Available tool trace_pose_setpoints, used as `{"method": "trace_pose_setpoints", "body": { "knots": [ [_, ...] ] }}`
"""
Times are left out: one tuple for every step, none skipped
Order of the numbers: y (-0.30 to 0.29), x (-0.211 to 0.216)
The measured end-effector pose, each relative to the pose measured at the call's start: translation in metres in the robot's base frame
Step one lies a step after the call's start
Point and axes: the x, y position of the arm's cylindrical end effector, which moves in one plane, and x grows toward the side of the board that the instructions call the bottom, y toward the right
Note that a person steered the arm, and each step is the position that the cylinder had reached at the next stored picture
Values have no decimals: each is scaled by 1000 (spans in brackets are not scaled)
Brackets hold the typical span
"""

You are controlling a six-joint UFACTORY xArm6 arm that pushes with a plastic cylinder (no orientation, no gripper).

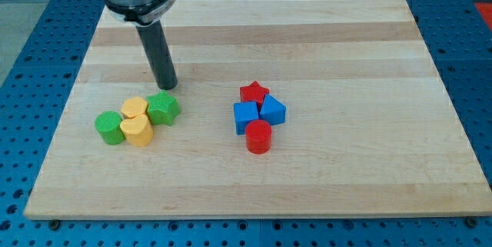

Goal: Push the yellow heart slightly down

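The yellow heart (pixel 139 131) lies on the wooden board at the view's left, in a tight cluster. Another yellow block (pixel 134 108) touches it just above. A green round block (pixel 110 127) sits at its left and a green star-like block (pixel 163 108) at its upper right. My tip (pixel 167 88) rests on the board just above the green star-like block, up and to the right of the yellow heart, apart from it.
A second cluster lies right of centre: a red star (pixel 254 91), a blue cube (pixel 245 116), a blue block (pixel 272 110) and a red cylinder (pixel 258 136). The board's edge (pixel 254 215) meets a blue perforated table.
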Motion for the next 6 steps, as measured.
{"method": "trace_pose_setpoints", "body": {
  "knots": [
    [9,7],
    [-2,8],
    [-18,10],
    [-27,21],
    [-27,29],
    [-17,34]
  ]
}}
